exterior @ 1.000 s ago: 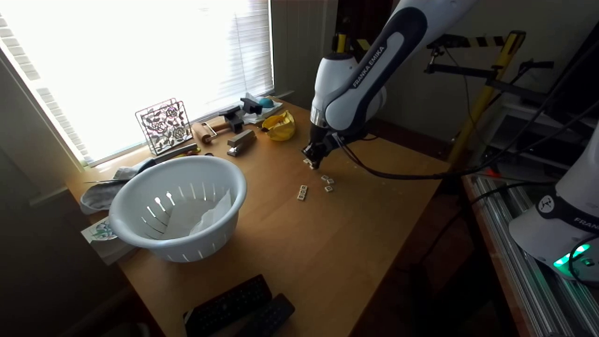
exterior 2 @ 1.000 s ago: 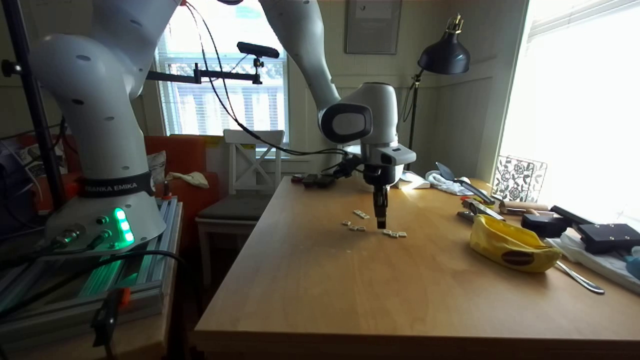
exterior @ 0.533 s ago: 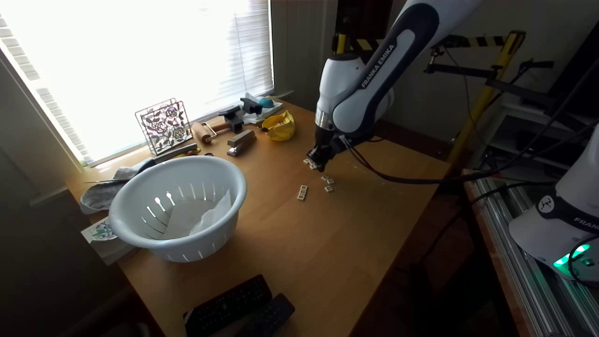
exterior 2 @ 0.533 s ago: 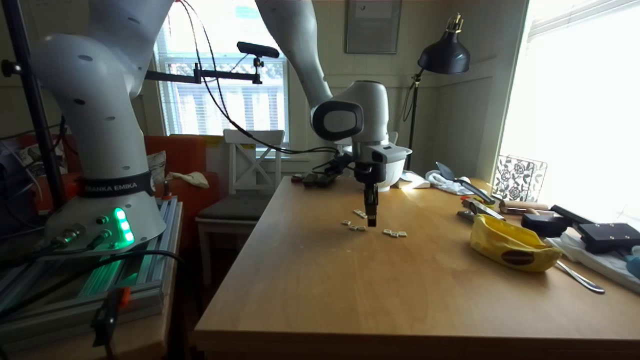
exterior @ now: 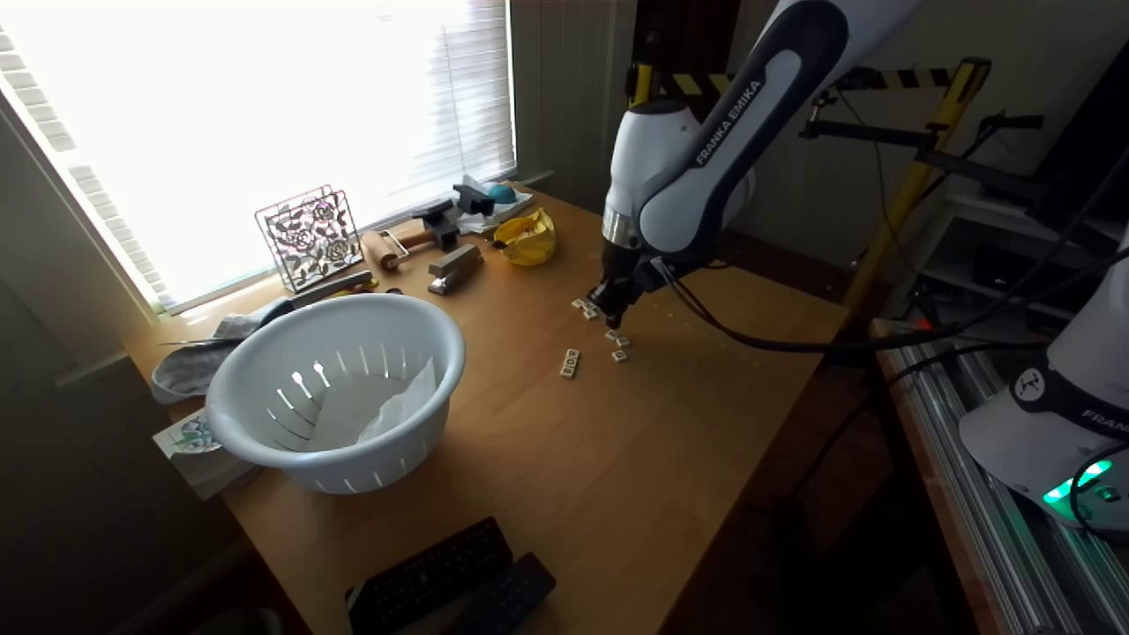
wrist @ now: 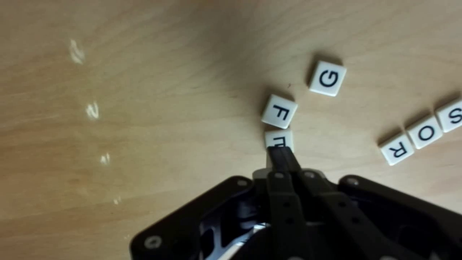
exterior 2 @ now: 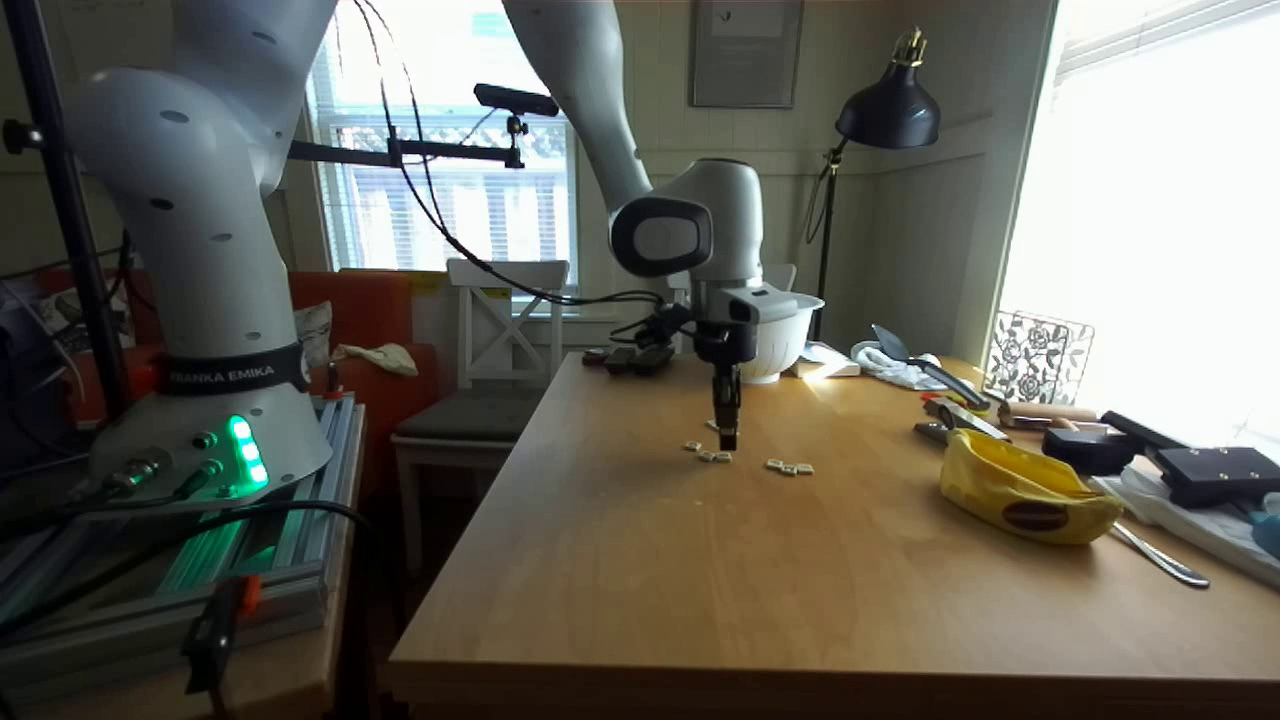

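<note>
Pincer (wrist: pixel 283 151) hangs clenched, apparently empty, right over the half-hidden E tile (wrist: pixel 279 138) on the surface (wrist: pixel 180 144); contact cannot be told. Sinking too low could skid that loose-looking tile into the F tile (wrist: pixel 279 111), just to its far side in the wrist view.

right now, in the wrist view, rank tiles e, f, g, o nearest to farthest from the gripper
1. E tile, partly hidden by the fingers.
2. F tile, just above E.
3. G tile, up and right of F.
4. O tile, right, between the R tile and S tile.
</note>
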